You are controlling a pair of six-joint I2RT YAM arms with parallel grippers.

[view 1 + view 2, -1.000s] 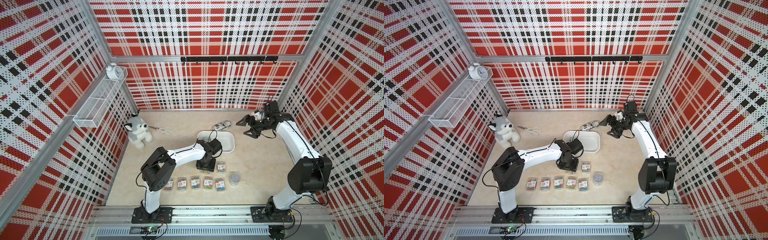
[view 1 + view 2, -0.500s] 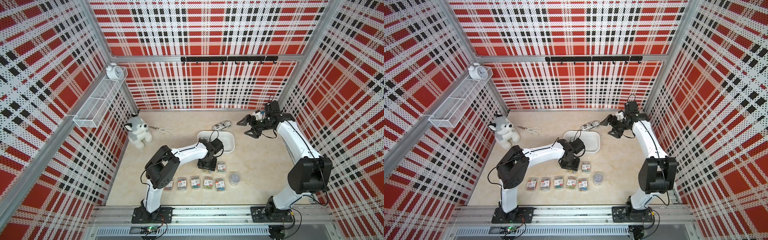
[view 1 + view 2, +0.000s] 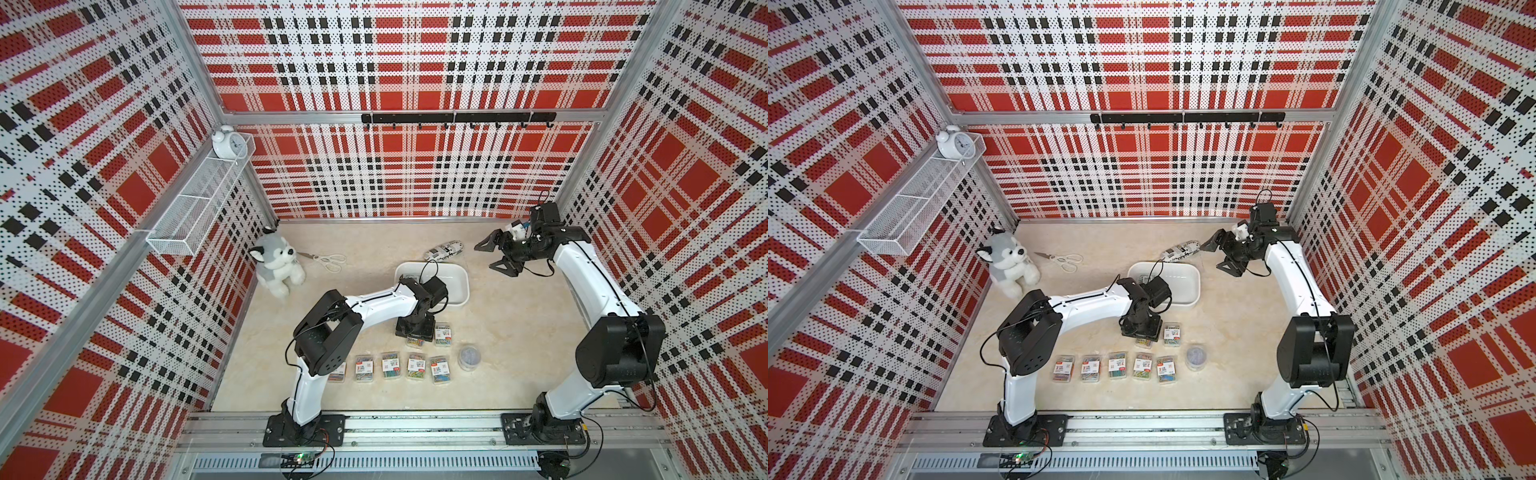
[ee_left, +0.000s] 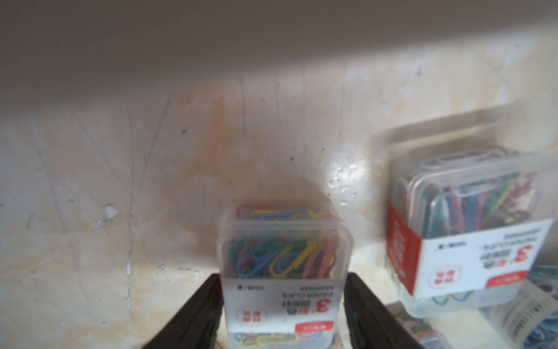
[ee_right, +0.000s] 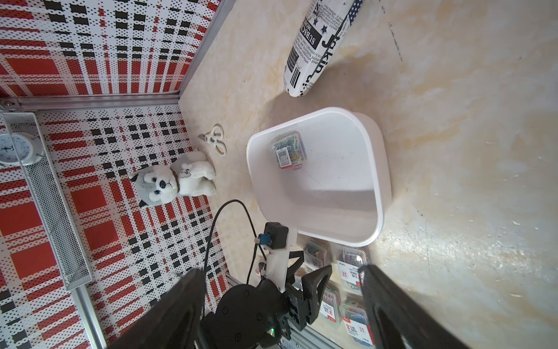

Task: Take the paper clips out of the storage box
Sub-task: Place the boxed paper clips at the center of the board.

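**Paper-clip cases laid out below a nearly emptied box.** In a top view the white box (image 3: 462, 291) sits at centre frame. Below it a row of cases (image 3: 390, 365) runs along the lower middle, with a round tub (image 3: 469, 356) at the row's right end and two more cases just above the row.

The left claw (image 3: 415, 332) points down over one of these two. In the left wrist view this centre case (image 4: 283, 256) appears to rest on the table (image 4: 120, 211) at lower centre. The two dark fingers (image 4: 205, 311) flank it closely; whether they press it or have let go cannot be told. The right claw (image 3: 494, 254), at upper right of the top view, is spread wide and holds nothing.

One last case (image 5: 290, 149) lies flat inside the box, near its upper-left corner in the right wrist view, barcode side up.

**Handling, as judged.** Each case is light, stiff and smooth-walled. It is likely to slip under a weak pinch, and its lid could pop under a hard one. The best hold appears to be across the two long sides at mid-length. For the last case, the nearby box wall leaves little room for one finger.
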